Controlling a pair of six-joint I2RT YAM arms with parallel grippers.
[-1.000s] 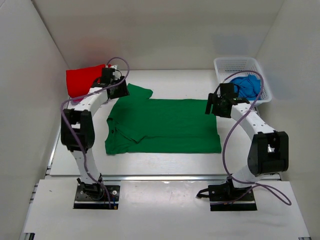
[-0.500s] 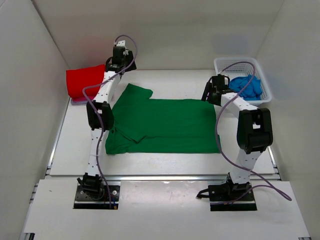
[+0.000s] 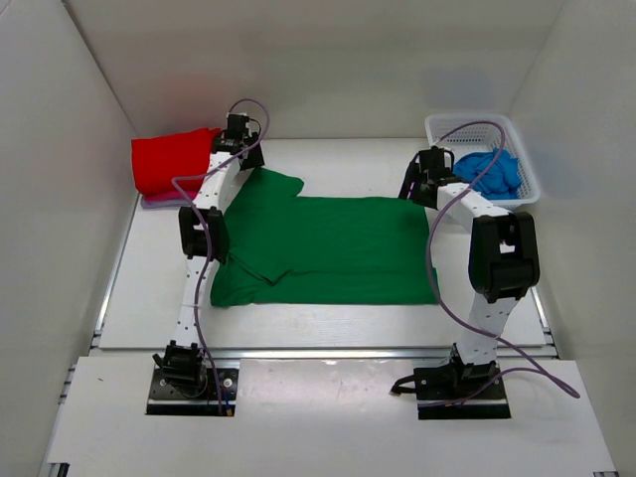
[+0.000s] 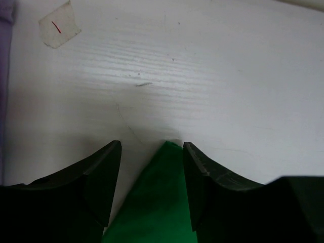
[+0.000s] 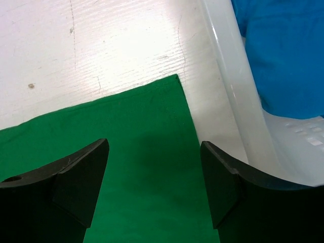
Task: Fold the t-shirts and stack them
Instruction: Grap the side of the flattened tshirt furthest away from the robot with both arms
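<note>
While the green shirt (image 3: 328, 248) lies flat on the worktop (image 3: 338, 167), left gripper (image 4: 152, 152) and right gripper (image 5: 154, 147) straddle its far corners, jaws apart. That placement suits lifting the far edge to fold.

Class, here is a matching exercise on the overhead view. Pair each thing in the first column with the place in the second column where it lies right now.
Things:
1. green t-shirt
2. red t-shirt
3. blue t-shirt
4. white basket

Places:
A. lying inside the basket
B. far right corner of the table
C. spread flat in the middle of the table
D. far left corner of the table

Pairs: 1-C, 2-D, 3-A, 4-B
</note>
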